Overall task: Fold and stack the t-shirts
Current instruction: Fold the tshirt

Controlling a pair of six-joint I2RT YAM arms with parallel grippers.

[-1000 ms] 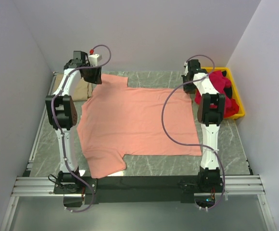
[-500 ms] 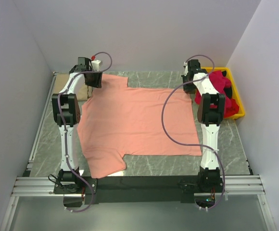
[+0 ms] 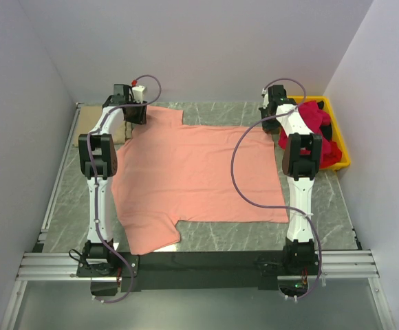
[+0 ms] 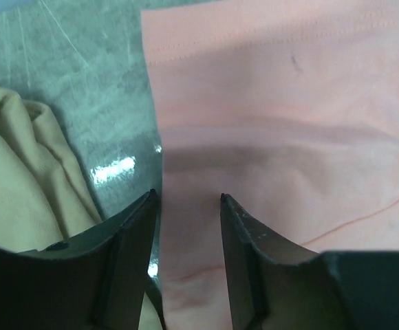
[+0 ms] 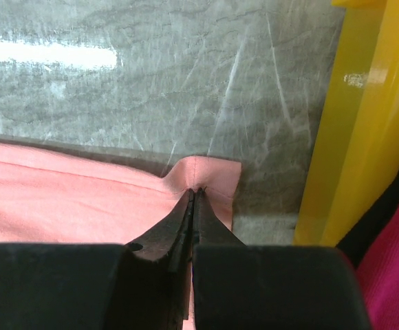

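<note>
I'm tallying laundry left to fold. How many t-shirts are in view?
3 at least: the salmon-pink t-shirt spread flat mid-table, the tan t-shirt folded flat by its far-left sleeve, and a crimson heap in the yellow bin, which may hide more.

Robotics lab, a boxed-in test cell.
- Plain white panels [image 3: 206,48] close the table [image 3: 323,206] on 3 sides.
- Table top grey, marble-patterned, glossy where the light strikes it.
- Aluminium extrusion rail [image 3: 55,265] runs along the near edge. 2 white-and-black arms are bolted there side by side, left arm [image 3: 96,196] and right arm [image 3: 299,196], each trailing a loose purple-grey cable [image 3: 232,165].
- Working material only: 1 salmon-pink t-shirt [image 3: 192,172] spread flat mid-table, a tan t-shirt folded at the far left corner, and red t-shirts [image 3: 313,117] heaped in a yellow plastic bin [image 3: 344,155] at the far right corner.
</note>
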